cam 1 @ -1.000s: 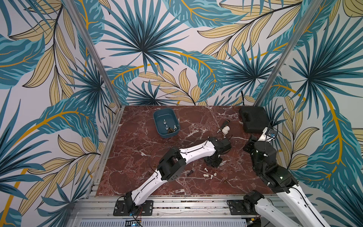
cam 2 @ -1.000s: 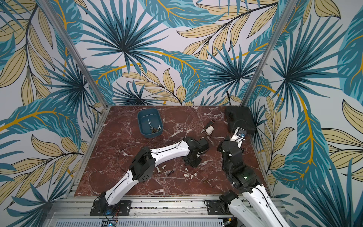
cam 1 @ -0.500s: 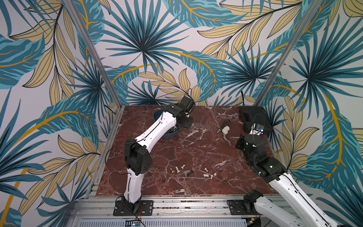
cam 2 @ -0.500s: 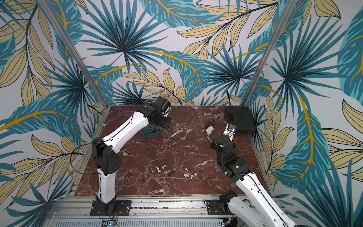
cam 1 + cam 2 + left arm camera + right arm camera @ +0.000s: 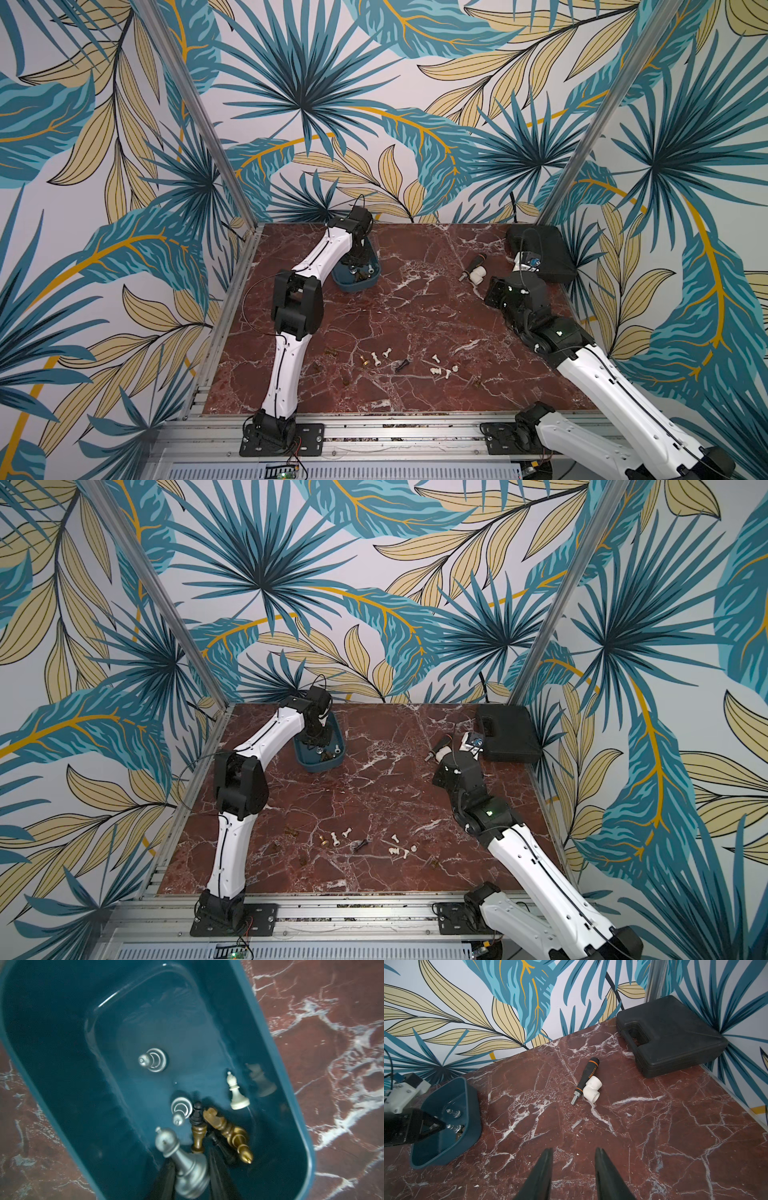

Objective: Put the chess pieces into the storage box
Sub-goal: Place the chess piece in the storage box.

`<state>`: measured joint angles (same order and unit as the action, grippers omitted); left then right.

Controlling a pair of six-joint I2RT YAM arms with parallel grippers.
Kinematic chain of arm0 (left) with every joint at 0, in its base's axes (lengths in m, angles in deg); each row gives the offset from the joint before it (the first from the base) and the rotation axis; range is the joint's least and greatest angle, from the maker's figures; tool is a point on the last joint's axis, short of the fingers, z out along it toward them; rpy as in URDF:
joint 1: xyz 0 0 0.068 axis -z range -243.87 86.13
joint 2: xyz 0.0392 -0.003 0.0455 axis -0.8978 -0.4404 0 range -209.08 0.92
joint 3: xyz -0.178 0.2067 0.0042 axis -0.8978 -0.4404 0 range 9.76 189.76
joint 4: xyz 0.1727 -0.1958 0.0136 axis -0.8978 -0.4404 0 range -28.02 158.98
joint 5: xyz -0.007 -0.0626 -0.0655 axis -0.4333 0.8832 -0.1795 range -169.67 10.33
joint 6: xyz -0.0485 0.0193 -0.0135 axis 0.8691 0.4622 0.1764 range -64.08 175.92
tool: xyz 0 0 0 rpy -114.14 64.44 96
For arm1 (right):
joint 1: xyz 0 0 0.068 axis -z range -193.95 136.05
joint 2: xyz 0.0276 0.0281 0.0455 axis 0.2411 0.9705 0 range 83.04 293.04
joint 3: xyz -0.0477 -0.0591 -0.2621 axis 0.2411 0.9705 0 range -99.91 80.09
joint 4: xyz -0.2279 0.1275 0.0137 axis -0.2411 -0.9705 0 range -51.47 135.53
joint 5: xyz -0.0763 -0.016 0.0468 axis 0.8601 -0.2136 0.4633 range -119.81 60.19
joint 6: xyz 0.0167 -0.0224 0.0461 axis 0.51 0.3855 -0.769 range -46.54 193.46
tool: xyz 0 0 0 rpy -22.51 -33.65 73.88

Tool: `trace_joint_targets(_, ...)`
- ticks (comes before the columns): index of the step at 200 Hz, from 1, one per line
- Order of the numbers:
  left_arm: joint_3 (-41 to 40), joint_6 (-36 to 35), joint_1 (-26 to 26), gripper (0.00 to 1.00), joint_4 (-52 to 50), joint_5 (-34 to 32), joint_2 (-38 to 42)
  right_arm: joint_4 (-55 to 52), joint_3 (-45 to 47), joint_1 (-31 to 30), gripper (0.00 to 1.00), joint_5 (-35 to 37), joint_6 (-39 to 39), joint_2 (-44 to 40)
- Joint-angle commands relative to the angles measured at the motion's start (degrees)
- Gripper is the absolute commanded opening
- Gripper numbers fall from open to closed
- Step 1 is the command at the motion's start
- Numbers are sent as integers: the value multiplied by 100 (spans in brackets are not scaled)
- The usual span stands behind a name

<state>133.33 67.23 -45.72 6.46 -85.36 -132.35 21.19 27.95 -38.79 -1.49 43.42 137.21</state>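
Note:
The teal storage box (image 5: 355,287) (image 5: 318,767) stands at the back left of the marble table. My left gripper (image 5: 191,1167) reaches down into it, shut on the base of a silver chess piece (image 5: 187,1163). Under it in the box lie two silver pieces (image 5: 152,1059), a white bishop (image 5: 235,1093), gold and brown pieces (image 5: 226,1128) and a black one (image 5: 196,1113). Several chess pieces lie loose near the table's front: white (image 5: 376,358), black (image 5: 401,365), gold (image 5: 365,360). My right gripper (image 5: 574,1149) hovers open over bare marble at the right, holding nothing.
A black-handled tool (image 5: 586,1078) and a white elbow fitting (image 5: 592,1089) lie together at the back, right of the middle. A flat black case (image 5: 670,1036) fills the back right corner. Patterned walls and metal posts close in the table on three sides.
My left arm swung from the front middle of the table to the back left and now holds its piece inside the box. My right arm reached a little further in and to the left.

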Motion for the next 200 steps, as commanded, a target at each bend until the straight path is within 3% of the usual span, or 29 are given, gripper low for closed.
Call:
trace_joint_targets(1,329,-132,-101,20,23,192,-64,-75,-44,14,38,-107,-99,23)
trace_joint_targets(23,456,-96,-93,21,184,698,-137,-76,2,10,38,-122,-142,-6)
trace_joint_targets(69,458,55,-31,24,649,855,-187,-114,37,8,38,-141,-147,-78)
trace_joint_targets(121,968,3,4,29,623,673,-836,-136,-13,14,39,-179,-122,-100)
trace_joint_targets(140,1195,15,3,37,514,614,-962,-163,-37,7,38,-199,-107,-117)
trace_joint_targets(200,1216,212,35,43,588,817,-310,-615,-273,-11,38,-1023,-31,146)
